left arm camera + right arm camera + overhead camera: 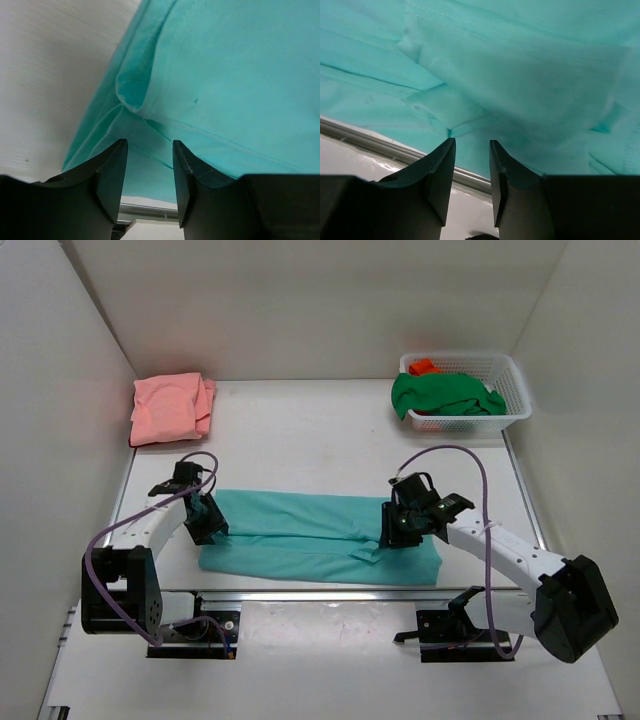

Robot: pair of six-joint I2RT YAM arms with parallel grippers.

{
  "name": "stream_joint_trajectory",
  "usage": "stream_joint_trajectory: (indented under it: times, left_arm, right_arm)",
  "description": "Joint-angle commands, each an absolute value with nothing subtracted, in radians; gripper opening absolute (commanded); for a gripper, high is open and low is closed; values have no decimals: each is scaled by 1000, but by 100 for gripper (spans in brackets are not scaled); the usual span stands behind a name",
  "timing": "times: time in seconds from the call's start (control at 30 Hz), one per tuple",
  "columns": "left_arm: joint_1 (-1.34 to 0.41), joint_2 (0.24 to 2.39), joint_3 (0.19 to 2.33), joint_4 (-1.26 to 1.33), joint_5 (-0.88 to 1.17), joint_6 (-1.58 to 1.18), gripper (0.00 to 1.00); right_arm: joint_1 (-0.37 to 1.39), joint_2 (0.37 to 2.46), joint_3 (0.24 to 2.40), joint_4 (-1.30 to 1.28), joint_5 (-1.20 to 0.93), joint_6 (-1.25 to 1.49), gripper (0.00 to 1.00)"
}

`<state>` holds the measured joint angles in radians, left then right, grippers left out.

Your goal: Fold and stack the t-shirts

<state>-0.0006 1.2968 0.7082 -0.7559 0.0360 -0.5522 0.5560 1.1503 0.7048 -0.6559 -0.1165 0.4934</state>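
The teal t-shirt [310, 535] lies folded into a long band across the near part of the table. My left gripper [205, 515] is over its left end, open and empty, the cloth's folded edge [132, 90] just ahead of the fingers. My right gripper [395, 525] is over the band right of its middle, open and empty above a fold corner [450, 131]. The salmon pink t-shirt [172, 406] lies folded at the back left. The dark green t-shirt [445, 395] hangs crumpled over the white basket's rim.
The white mesh basket [510, 390] stands at the back right with something orange [424, 367] inside. White walls enclose the table on three sides. A metal rail [330, 595] runs along the table's near edge, just below the teal band.
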Motion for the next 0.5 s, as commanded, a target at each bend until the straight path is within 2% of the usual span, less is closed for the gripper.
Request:
stream_joint_trajectory:
  times: [0.0,0.33,0.47]
  left_arm:
    - [-26,1273,693,-738,55,-540,53]
    - [-37,1302,647,-696,43,-543,54]
    - [-55,1336,657,-690,45,-540,48]
  right_arm:
    - [601,1190,744,-574,-153,532,31]
    - [672,1304,756,-485,-186,514,40]
    - [689,1371,781,-465,-187,497,40]
